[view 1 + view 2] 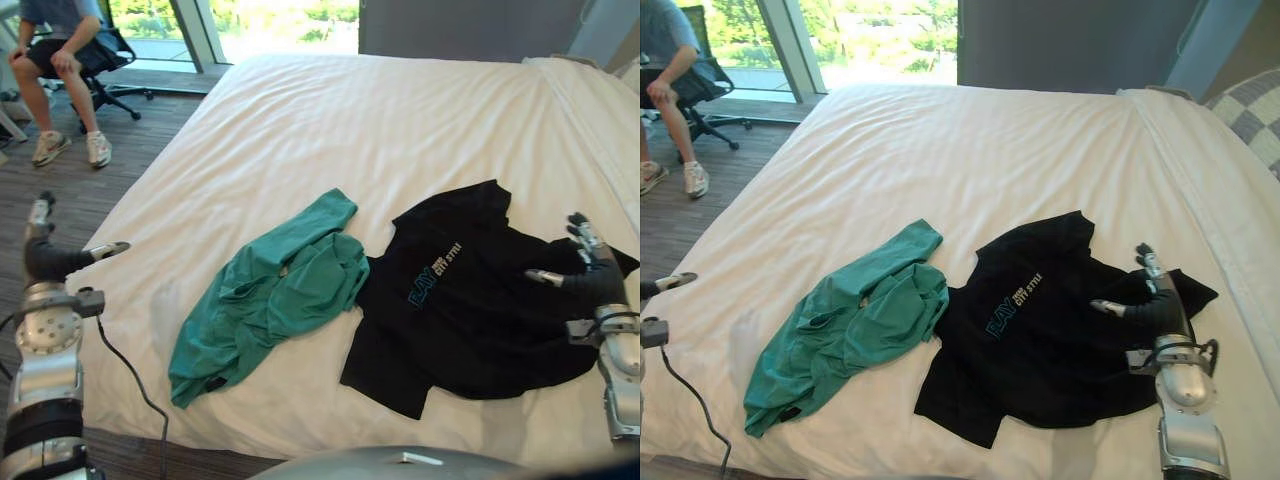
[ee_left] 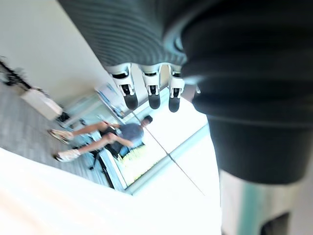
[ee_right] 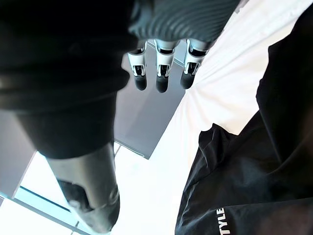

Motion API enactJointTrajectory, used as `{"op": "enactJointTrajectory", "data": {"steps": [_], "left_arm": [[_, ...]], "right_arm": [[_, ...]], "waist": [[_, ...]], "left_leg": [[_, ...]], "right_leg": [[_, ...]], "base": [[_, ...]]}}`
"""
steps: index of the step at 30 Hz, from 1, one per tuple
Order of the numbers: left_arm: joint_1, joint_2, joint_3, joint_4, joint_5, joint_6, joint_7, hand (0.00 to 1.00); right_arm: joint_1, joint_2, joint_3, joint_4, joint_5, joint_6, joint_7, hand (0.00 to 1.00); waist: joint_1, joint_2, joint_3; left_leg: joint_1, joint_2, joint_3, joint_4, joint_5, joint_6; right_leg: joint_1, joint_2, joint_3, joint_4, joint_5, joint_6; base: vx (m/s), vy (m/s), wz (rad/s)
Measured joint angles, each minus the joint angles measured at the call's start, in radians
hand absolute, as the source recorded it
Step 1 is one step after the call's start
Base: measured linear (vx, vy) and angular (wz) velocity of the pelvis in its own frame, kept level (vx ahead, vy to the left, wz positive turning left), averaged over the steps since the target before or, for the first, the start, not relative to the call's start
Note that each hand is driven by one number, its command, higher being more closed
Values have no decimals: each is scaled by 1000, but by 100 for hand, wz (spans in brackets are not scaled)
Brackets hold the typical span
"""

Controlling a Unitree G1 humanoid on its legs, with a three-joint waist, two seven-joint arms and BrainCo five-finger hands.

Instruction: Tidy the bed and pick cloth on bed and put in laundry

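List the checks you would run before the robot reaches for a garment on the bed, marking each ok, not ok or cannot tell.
1. Right hand open and empty: ok.
2. Left hand open and empty: ok; it is beside the bed, off its left edge.
3. Right hand over the black T-shirt: ok; whether it touches the cloth, cannot tell.
4. Green shirt apart from the black T-shirt: not ok; their edges meet.
5. Person away from the bed: ok, seated on a chair.
6. Where the laundry goes: cannot tell.
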Motion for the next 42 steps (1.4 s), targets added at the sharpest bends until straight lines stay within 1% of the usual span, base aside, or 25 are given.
{"op": "enactJointTrajectory", "data": {"steps": [1,2,3,4,6,7,9,11,13,14,16,17,18,19,20,22,25,28,29,30,33,34,38,40,42], "left_arm": [[-24,13,-13,11,23,6,0,0],[-43,4,-46,16,42,17,-2,0],[-55,4,-86,16,66,32,-8,0],[-58,4,-106,15,69,46,-9,0],[-58,4,-153,16,68,104,-10,0],[-58,4,-159,16,68,122,-10,0],[-58,4,-185,16,67,148,-9,0],[-58,3,-214,15,66,156,-11,0],[-58,-6,-255,12,52,177,-46,0],[-54,-17,-276,6,24,202,-79,0],[-31,-41,-314,3,14,235,-125,0],[-7,-71,-348,3,22,247,-153,0],[7,-87,-368,3,33,250,-160,0],[34,-125,-425,3,72,258,-166,0],[43,-136,-445,3,87,261,-166,0],[48,-156,-502,3,138,287,-164,0],[31,-160,-529,3,151,307,-148,0],[-66,-158,-568,21,189,323,-100,0],[-128,-158,-581,42,206,326,-80,0],[-200,-155,-598,73,219,328,-53,100],[-325,-127,-613,108,232,340,20,100],[-342,-121,-613,114,244,345,28,100],[-390,-98,-614,138,267,363,24,100],[-390,-96,-614,136,266,359,23,100],[-386,-96,-627,133,249,328,23,100]], "right_arm": [[7,-7,4,-11,1,-2,0,0],[13,-27,0,-5,3,-9,-4,0],[37,-24,-3,4,6,-6,-8,0],[51,-23,1,4,8,-4,-7,0],[75,-23,7,-2,9,-4,-7,0],[76,-23,7,-2,9,-4,-8,0],[81,-23,17,-3,12,-4,-15,0],[87,-22,27,-10,12,-4,-17,0],[106,-20,46,-32,12,-4,-18,0],[119,-10,48,-51,11,-4,-17,0],[121,0,52,-59,11,-4,-16,0],[130,1,55,-66,11,-6,-12,0],[136,1,57,-71,11,-10,-8,0],[153,1,68,-83,11,-18,-5,0],[157,3,77,-84,11,-20,-4,0],[158,31,89,-90,12,-22,2,0],[151,30,107,-110,16,-27,-2,0],[113,29,155,-128,37,-32,-19,0],[76,29,168,-128,40,-32,-30,0],[28,29,174,-128,42,-32,-51,0],[-75,28,186,-128,52,-37,-106,0],[-86,28,194,-128,52,-38,-116,0],[-107,30,242,-132,49,-50,-155,0],[-100,30,240,-156,38,-51,-178,0],[-98,30,242,-191,-50,-51,-208,0]], "waist": [[-22,-17,3],[-57,6,4],[-67,12,3],[-70,13,3],[-74,16,4],[-75,19,6],[-76,25,9],[-78,30,12],[-78,36,12],[-78,41,12],[-79,46,13],[-80,51,15],[-82,54,15],[-90,57,18],[-94,57,18],[-105,50,24],[-107,54,34],[-109,55,94],[-111,54,130],[-110,51,171],[-109,48,249],[-109,50,256],[-107,47,277],[-108,49,289],[-104,45,296]], "left_leg": [[-9,-19,12,6,-8,-9],[-5,-8,20,-12,-29,-11],[18,-6,31,-39,-18,-10],[22,-6,38,-39,-14,-9],[33,-6,41,-37,-12,-8],[35,-7,42,-39,-12,-8],[37,-8,43,-39,-12,-8],[36,-8,44,-39,-12,-8],[38,-10,46,-39,-12,-8],[40,-11,53,-39,-12,-9],[50,-11,71,-38,-12,-9],[57,-10,79,-38,-12,-9],[57,-10,86,-38,-12,-9],[61,-11,95,-38,-12,-9],[62,-11,94,-39,-12,-9],[66,-10,100,-40,-12,-9],[40,-16,123,-41,-12,-9],[-18,-21,123,-43,-11,-9],[-43,-23,124,-43,-10,-7],[-81,-26,124,-44,-1,-2],[-153,-32,126,-60,30,3],[-161,-32,127,-64,34,2],[-200,-22,151,-75,52,3],[-202,-23,153,-76,52,3],[-207,-25,168,-78,51,4]], "right_leg": [[23,-14,-10,-63,48,-6],[30,3,-25,-84,68,-5],[31,9,-20,-79,67,-5],[31,9,-17,-73,67,-6],[33,5,-1,-67,66,-6],[32,4,1,-67,66,-6],[21,4,3,-49,65,-8],[16,5,4,-40,64,-10],[16,6,7,-34,64,-10],[16,6,9,-32,64,-10],[17,6,33,-29,64,-10],[18,6,45,-25,64,-10],[18,5,51,-23,64,-10],[17,4,59,-21,64,-10],[17,4,60,-20,64,-10],[10,7,73,-14,64,-10],[-35,5,99,1,64,-10],[-110,4,111,28,68,-5],[-144,4,112,35,75,0],[-183,4,112,38,94,-1],[-259,2,116,31,136,-2],[-268,2,116,28,140,-2],[-313,7,115,27,160,-5],[-316,6,115,31,163,-2],[-326,4,116,45,164,-1]], "base": [[-67,-65,20],[3,-30,14],[0,0,0],[11,-23,-16],[-21,-25,-14],[-26,-5,-6],[-6,6,2],[-15,11,4],[-30,7,4],[0,0,0],[-8,3,-19],[-13,-3,-29],[-24,-8,-27],[-31,-14,-16],[-27,-12,-15],[-38,-20,-17],[-85,-14,-24],[-141,-21,-1],[-169,-28,8],[-187,-26,8],[-206,-49,4],[-166,-37,2],[-124,-54,-1],[-74,-21,-4],[-77,-1,0]]}}
